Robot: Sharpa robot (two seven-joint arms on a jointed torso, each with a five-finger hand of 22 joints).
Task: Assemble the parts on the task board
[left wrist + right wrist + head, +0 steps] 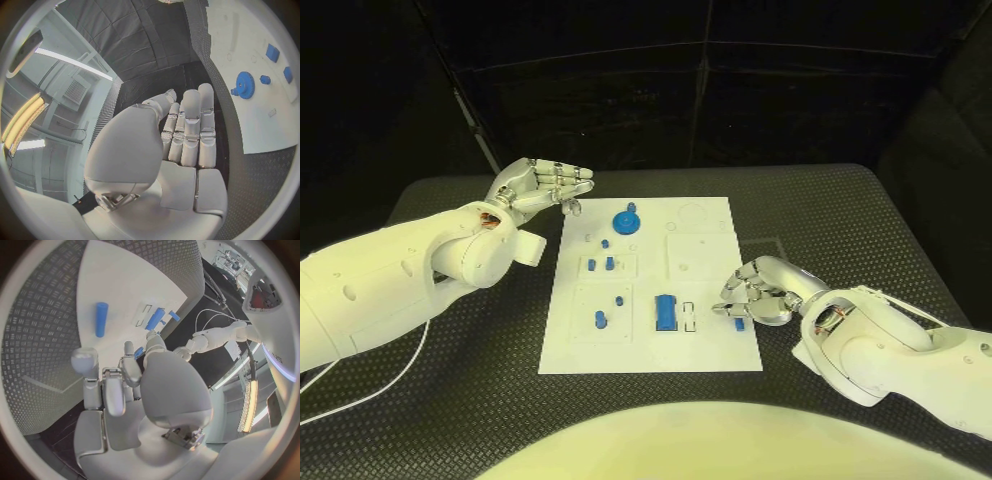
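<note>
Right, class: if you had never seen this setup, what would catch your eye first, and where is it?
First the white task board in the middle of the black table, dotted with small blue parts, the blue gear at its far end standing out. Then the two silver hands: the left hand raised off the board's far left corner, holding nothing, and the right hand curled at the board's right edge by a small blue peg.

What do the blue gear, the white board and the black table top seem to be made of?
Blue gear: probably matte plastic, with even colour and no glint. White task board: a thin, flat sheet with a dull finish, possibly plastic or coated; hard to tell. Table: looks like black rubbery matting, judging by its fine raised tread pattern.
</note>
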